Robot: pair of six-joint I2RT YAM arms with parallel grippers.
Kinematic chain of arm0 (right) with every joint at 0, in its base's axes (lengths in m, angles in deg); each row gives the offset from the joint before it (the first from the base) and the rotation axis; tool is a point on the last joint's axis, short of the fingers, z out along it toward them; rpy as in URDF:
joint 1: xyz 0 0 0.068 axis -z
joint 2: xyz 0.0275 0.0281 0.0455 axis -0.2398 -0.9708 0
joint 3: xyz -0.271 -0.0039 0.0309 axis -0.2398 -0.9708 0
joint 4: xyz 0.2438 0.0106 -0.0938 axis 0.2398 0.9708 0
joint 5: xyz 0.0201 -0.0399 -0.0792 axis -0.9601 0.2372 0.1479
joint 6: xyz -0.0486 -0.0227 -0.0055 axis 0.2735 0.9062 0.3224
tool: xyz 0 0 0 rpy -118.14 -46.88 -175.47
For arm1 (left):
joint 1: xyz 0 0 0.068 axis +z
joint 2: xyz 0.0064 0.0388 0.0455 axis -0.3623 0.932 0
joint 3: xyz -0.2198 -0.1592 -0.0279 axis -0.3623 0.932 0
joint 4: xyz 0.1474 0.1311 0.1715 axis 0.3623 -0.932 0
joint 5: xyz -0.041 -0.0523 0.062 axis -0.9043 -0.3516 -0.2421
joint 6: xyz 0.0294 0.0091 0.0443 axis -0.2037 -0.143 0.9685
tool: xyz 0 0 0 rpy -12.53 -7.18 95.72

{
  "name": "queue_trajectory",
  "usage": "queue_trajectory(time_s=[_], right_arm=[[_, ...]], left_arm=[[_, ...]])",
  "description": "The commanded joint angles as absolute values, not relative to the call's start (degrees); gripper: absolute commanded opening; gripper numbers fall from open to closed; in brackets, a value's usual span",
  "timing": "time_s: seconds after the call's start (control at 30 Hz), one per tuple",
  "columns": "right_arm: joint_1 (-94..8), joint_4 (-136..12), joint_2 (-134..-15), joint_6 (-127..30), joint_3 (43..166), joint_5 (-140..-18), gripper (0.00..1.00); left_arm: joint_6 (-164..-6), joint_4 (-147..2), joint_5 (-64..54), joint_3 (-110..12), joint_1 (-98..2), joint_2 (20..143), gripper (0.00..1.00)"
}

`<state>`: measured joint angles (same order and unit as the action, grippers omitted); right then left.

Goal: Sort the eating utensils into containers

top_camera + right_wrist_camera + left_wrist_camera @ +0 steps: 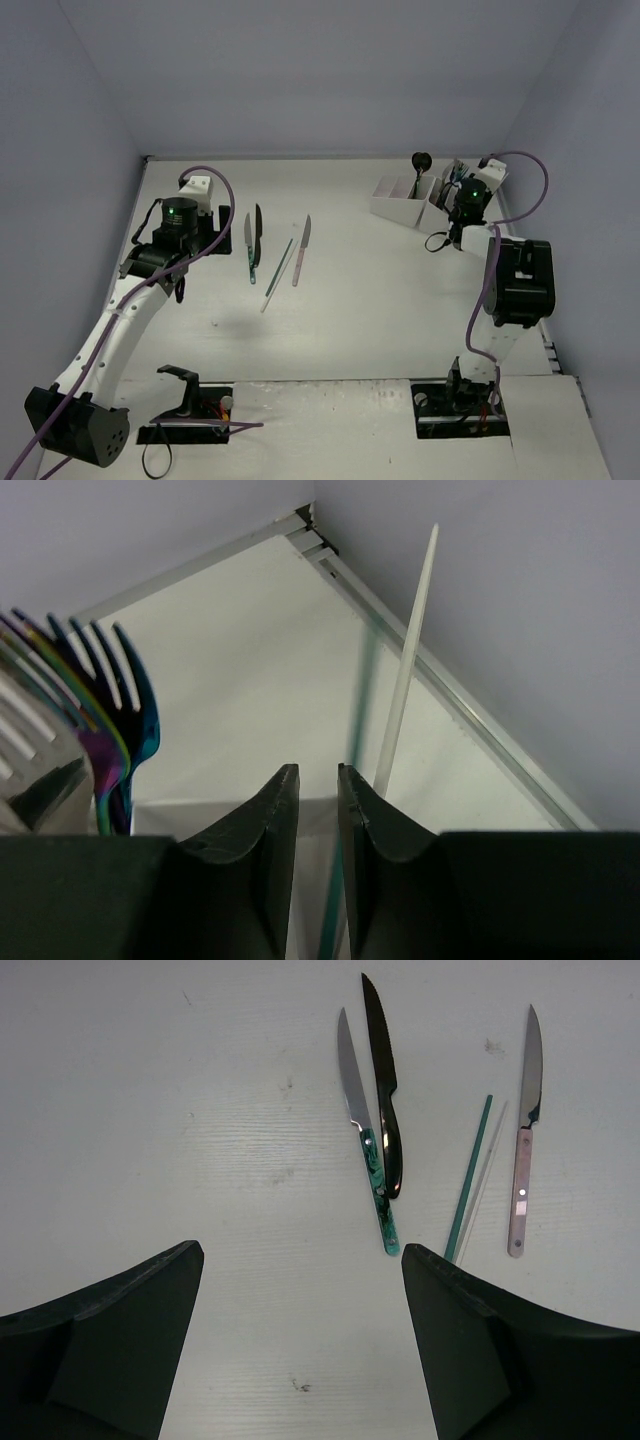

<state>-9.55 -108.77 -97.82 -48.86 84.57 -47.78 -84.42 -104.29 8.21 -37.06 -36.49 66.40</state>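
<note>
Sticks, white (405, 660) and green (362, 680): leaning in a compartment of the containers (405, 205), beside the forks (120, 720). Right gripper (318, 810): hanging just over them, jaws barely parted; grasping or released, cannot tell. Handling: best opening fully and lifting straight up, so neither stick is dragging out. Left gripper (302, 1250): gaping, empty, hanging over knives (385, 1090) and loose sticks (470, 1175) lying on the table (150, 1110).

We see an off-white table (150, 1110). Green-marbled handle on one knife (378, 1195), an all-black knife (385, 1090), a pale pink handle on the third knife (522, 1185), teal stick (469, 1180). White containers (396, 212), iridescent rainbow-to-blue forks (112, 745), white stick (405, 660).
</note>
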Motion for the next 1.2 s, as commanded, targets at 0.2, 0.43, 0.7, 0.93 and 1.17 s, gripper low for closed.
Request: queue_trajectory(time_s=[0.2, 0.43, 0.7, 0.93, 1.17], right_arm=[[-11.95, -106.38, -82.13, -53.37, 80.69, -46.54, 0.30], [-18.23, -86.74, -70.95, -57.99, 86.24, -52.80, 0.44], [-21.79, -76.83, -63.49, -63.08, 81.26, -66.10, 0.47], [-22.25, -75.60, -58.79, -64.58, 75.64, -73.69, 0.48], [-22.37, -75.57, -55.36, -64.06, 72.52, -75.31, 0.50]], left_arm=[[-85.02, -102.28, 7.09, -37.66, -36.01, 65.07, 0.78], [-83.70, -102.17, 1.61, -37.86, -36.10, 67.53, 0.78], [-81.88, -104.71, -11.55, -40.38, -38.46, 77.54, 0.75], [-85.98, -111.94, -2.55, -41.49, -49.50, 87.56, 0.73], [-96.05, -110.96, -2.21, -37.05, -50.92, 93.92, 0.64]])
